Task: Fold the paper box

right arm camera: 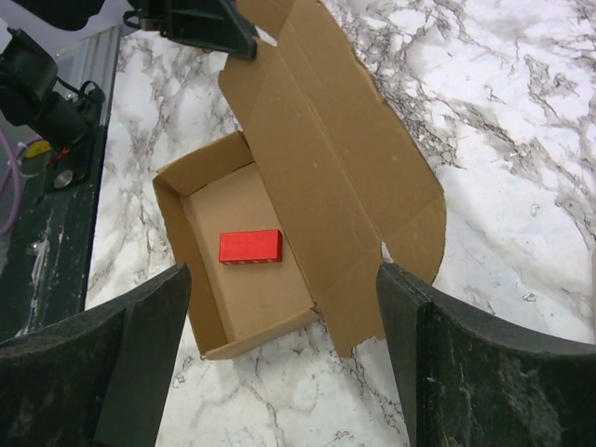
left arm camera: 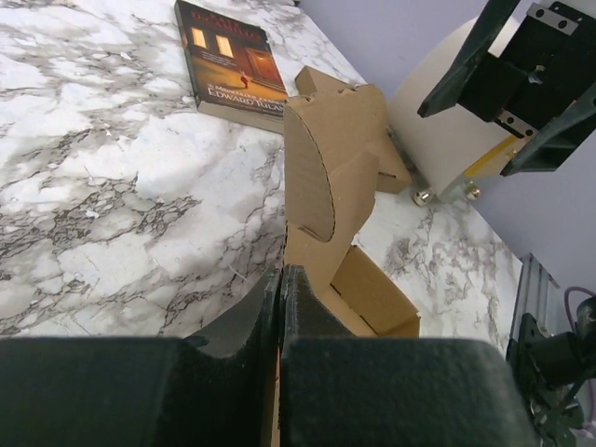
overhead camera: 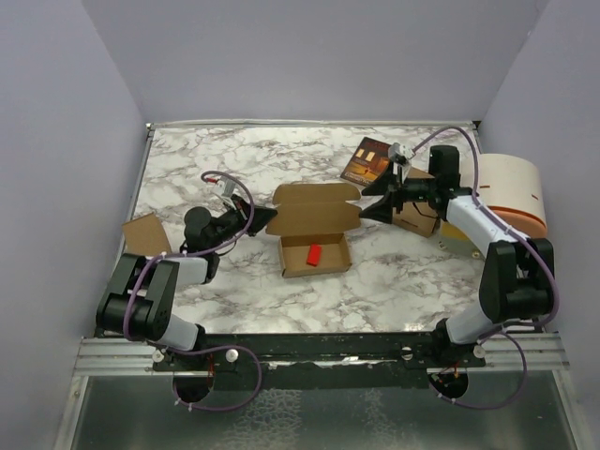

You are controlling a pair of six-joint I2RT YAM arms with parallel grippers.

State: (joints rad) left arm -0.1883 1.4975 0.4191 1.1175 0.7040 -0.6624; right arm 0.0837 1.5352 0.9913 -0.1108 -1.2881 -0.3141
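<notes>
paper box [overhead camera: 314,225]: middle of the marble table [overhead camera: 234,281], tray part nearest the arms, lid open behind it
red block [overhead camera: 314,253]: lying inside the box's tray
left gripper [overhead camera: 266,221]: at the box's left side, fingers pinched narrow on the edge of the lid's left flap
right gripper [overhead camera: 364,204]: just off the box's right side by the lid, fingers spread wide, holding nothing
book [overhead camera: 367,161]: beyond the box's far right corner
white drum [overhead camera: 511,192]: well right of the box
</notes>
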